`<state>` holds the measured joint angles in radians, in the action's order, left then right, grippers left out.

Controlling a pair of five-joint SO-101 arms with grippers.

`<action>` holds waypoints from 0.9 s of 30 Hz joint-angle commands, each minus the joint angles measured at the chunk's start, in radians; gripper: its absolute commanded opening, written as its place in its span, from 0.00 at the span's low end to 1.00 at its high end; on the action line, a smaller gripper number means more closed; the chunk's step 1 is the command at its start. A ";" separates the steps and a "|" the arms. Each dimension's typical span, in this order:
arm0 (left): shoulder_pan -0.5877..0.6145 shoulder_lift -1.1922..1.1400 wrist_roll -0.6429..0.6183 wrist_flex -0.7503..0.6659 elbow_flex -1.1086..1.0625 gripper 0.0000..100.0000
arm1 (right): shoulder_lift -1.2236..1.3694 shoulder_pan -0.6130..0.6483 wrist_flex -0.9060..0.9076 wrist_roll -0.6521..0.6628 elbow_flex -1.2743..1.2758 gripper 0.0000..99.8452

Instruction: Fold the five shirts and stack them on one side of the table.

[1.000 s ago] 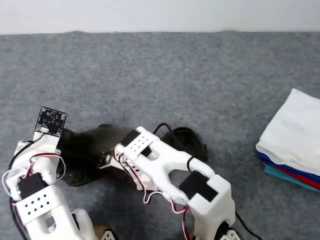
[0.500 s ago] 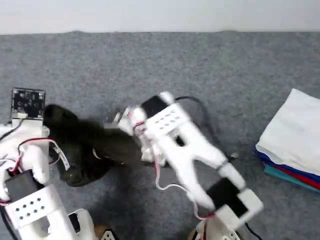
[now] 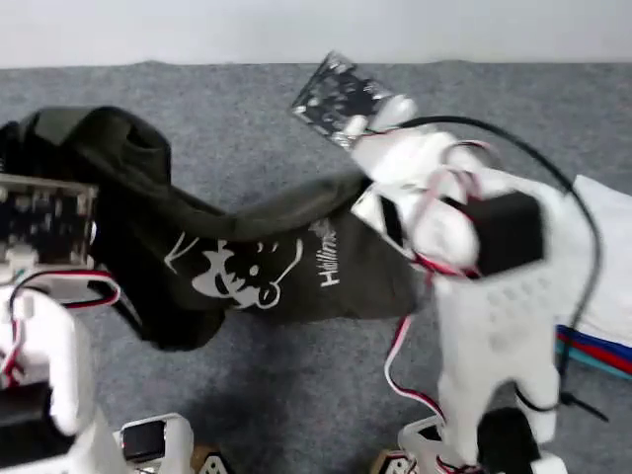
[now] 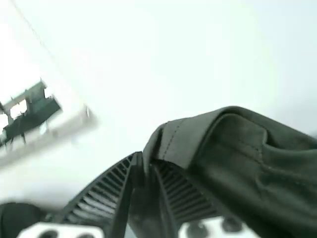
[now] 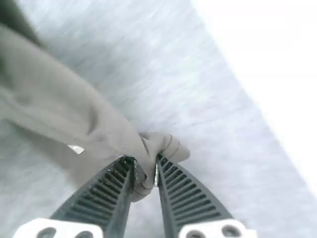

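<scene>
Because the grey surface already carries the folded stack at its right edge, my first worry is room. The dark shirt hangs stretched between my two arms, well left of that stack, with its printed front sagging in the middle. I cannot tell whether its lowest fold touches the surface. If I set it down too far to the right, the loose cloth under the right arm could sweep across the stack and push its top white shirt askew.

The shirt itself is the next risk. It looks bunched and doubled over at the left end, so if I lower it like this it would likely land creased, not flat, and the fold would come out crooked.

The holds are the smallest concern, though the likeliest to fail. The left arm's fingers are closed nearly tight on a doubled edge of the hem. The right arm's fingers are pinched almost shut on only a small tuck of cloth at their very tips. If I pull the arms further apart, I judge that tuck slips out first and that side drops.
</scene>
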<state>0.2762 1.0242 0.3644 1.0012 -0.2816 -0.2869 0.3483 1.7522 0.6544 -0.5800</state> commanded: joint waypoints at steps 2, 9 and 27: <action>-0.069 0.008 -0.012 0.006 0.140 0.01 | -0.044 -0.091 0.028 0.032 -0.258 0.01; -0.072 0.006 0.026 0.031 0.288 0.01 | -0.045 -0.219 0.039 0.118 -0.545 0.01; -0.068 0.006 0.121 0.187 0.651 0.01 | -0.423 -0.475 0.042 0.284 -0.328 0.01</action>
<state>0.2071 1.0365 0.4687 1.1838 0.3368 -0.6582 -0.0890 1.7568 0.9030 -1.0188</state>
